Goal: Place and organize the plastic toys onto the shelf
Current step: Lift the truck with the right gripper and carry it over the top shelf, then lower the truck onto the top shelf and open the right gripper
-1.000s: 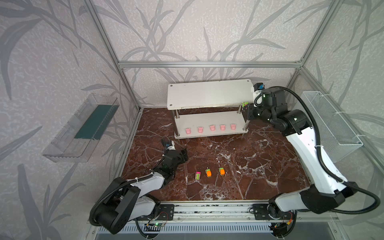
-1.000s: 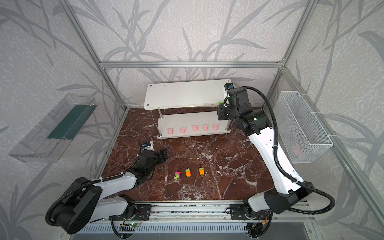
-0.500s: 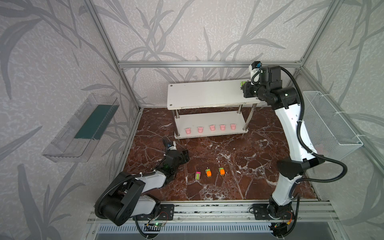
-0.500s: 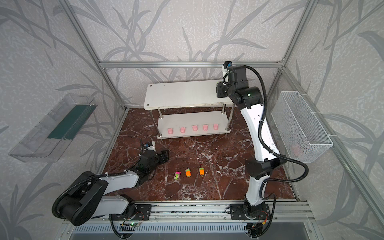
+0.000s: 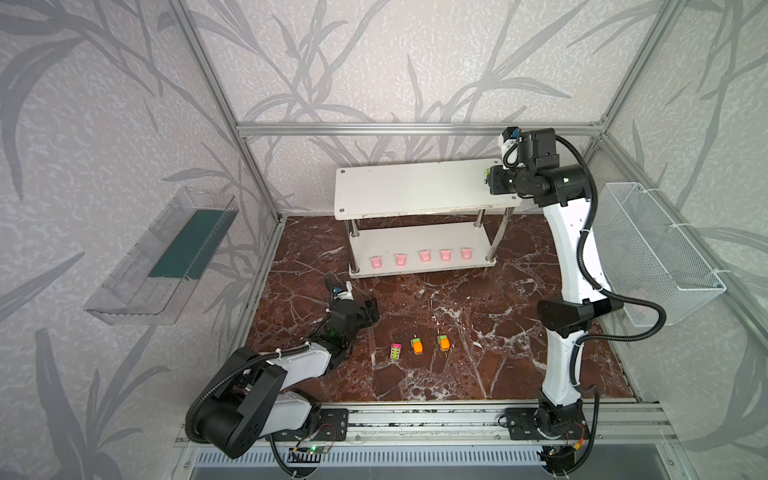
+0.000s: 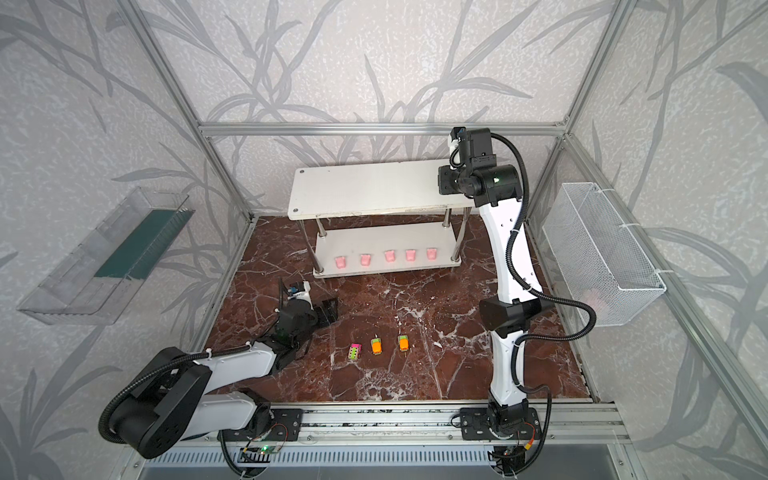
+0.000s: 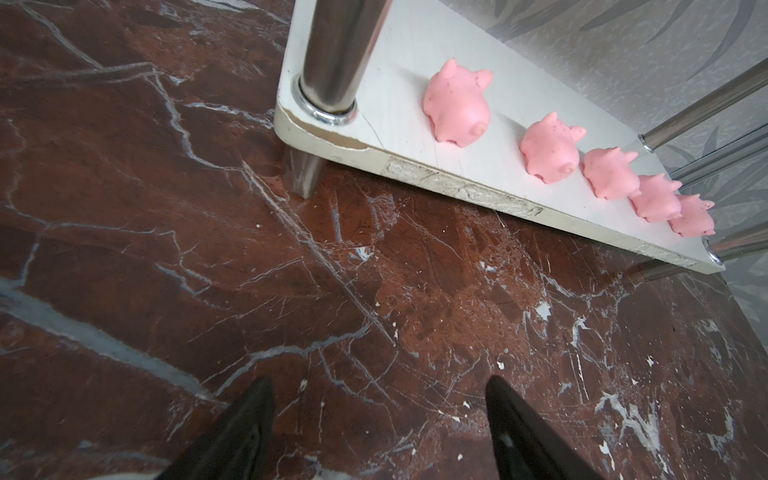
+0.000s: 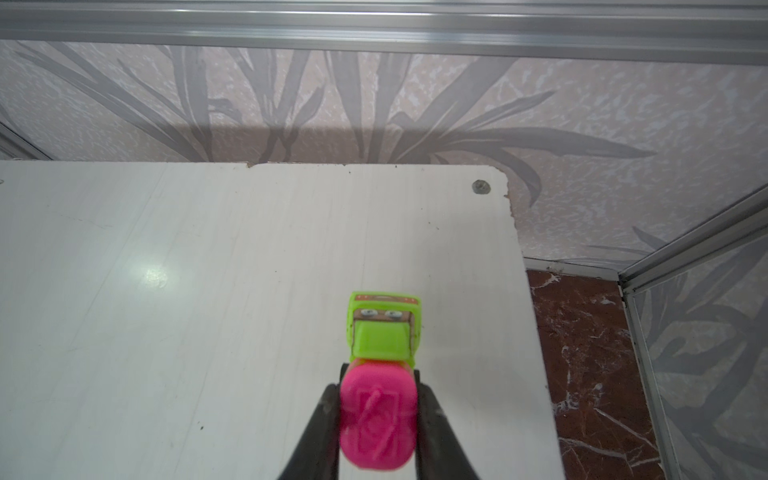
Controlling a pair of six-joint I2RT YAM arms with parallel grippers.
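So, marble floor (image 5: 478, 299) with the shelf (image 5: 415, 187) on it. My right claw (image 8: 378, 386) pinches a green car (image 8: 383, 332) over the shelf's top board. My left claw (image 7: 380, 386) gapes empty by its bottom corner, pigs (image 7: 457, 108) lined up there.

The left arm (image 5: 299, 363) lies low, forearm stretched forward, and the left gripper (image 7: 380, 386) has its jaws wide apart (nothing between them). The right arm (image 5: 571, 249) stands tall, wrist bent sideways, with the right gripper (image 8: 379, 372) clamped on a green and pink toy car (image 8: 382, 332).
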